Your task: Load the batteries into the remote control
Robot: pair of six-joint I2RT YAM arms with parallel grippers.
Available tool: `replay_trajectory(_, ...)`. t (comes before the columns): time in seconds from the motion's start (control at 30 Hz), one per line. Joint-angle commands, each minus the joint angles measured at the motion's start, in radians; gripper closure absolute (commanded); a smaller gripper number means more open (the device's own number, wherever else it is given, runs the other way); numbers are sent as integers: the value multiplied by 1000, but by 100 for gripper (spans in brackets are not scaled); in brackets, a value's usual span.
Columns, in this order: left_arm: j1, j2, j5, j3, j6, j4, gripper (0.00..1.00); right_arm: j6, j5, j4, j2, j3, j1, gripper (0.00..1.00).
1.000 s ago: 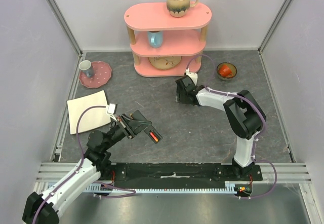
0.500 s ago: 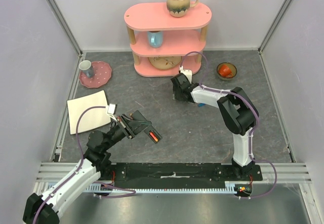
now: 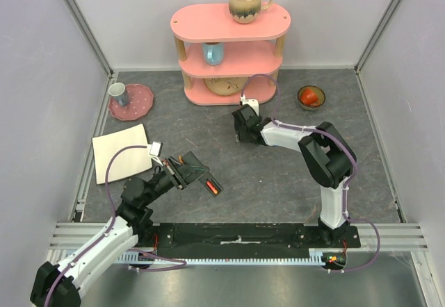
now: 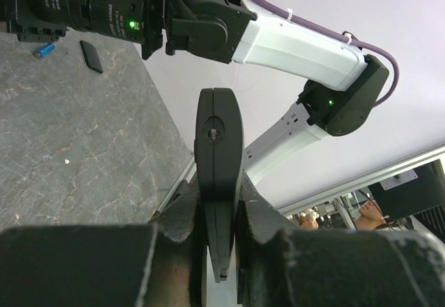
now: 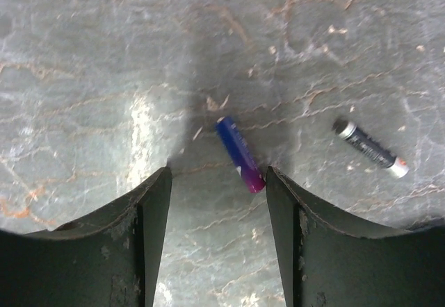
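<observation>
Gripping the remote (image 4: 217, 154), the left tool (image 4: 219, 211) is clamped on both long sides of the black bar. The bar sticks out past the fingertips and is held clear of the worktop (image 4: 83, 147). From the top camera the left tool (image 3: 182, 170) sits front-left and the remote (image 3: 204, 179) points away to the right. A red-orange battery (image 3: 213, 188) shows at its outer end. Right tool (image 5: 217, 182) has its jaws spread apart, nothing held, pointing down at the worktop (image 5: 104, 57). The blue battery (image 5: 240, 154), purple at one end, lies flat on the stone between the two fingers (image 5: 142, 244), nearer the right-hand one and angled across the gap; can't tell if it touches that finger. The grey battery (image 5: 370, 148) lies outside the jaws, apart from the blue one. From the top camera the right tool (image 3: 240, 128) is mid-worktop, just in front of the pink shelf (image 3: 229, 57), well apart from the left tool. Left wrist camera also picks up a blue battery (image 4: 44, 48) and a small black piece (image 4: 90, 56) lying near each other under the right arm (image 4: 292, 43). Further out: mug (image 3: 248, 3) on the shelf top, bowl (image 3: 311, 97) to its right, plate (image 3: 139, 102) with a cup (image 3: 118, 93) far left, white pad (image 3: 122, 151) near the left edge.
</observation>
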Motion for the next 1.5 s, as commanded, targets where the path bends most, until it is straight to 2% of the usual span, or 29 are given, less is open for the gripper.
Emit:
replay_trajectory(0.0,-1,6,3,-150,40,37,98,1,-39,-20,-50,-36,34,36)
replay_trajectory(0.23,-1,6,5,-148,40,33,98,-33,-3,-34,-49,-27,30,37)
replay_trajectory(0.43,-1,-1,5,-147,40,27,98,-58,1,-32,-7,-4,1,41)
replay_trajectory(0.73,-1,-14,-9,-153,40,13,98,-108,-19,-35,36,36,-30,63)
replay_trajectory(0.9,-1,-4,-11,-150,43,17,98,-111,-38,-35,28,13,-32,69)
replay_trajectory(1.03,-1,8,-9,-147,43,26,98,-107,-61,-26,14,-21,-33,86)
replay_trajectory(1.2,-1,11,-5,-145,43,30,98,-88,-73,-14,-78,-87,-32,99)
replay_trajectory(1.37,-1,-6,-2,-145,41,20,98,-113,-130,6,-231,-206,-32,100)
replay_trajectory(1.47,-1,-20,0,-148,41,10,98,-231,-266,-23,-297,-222,-24,100)
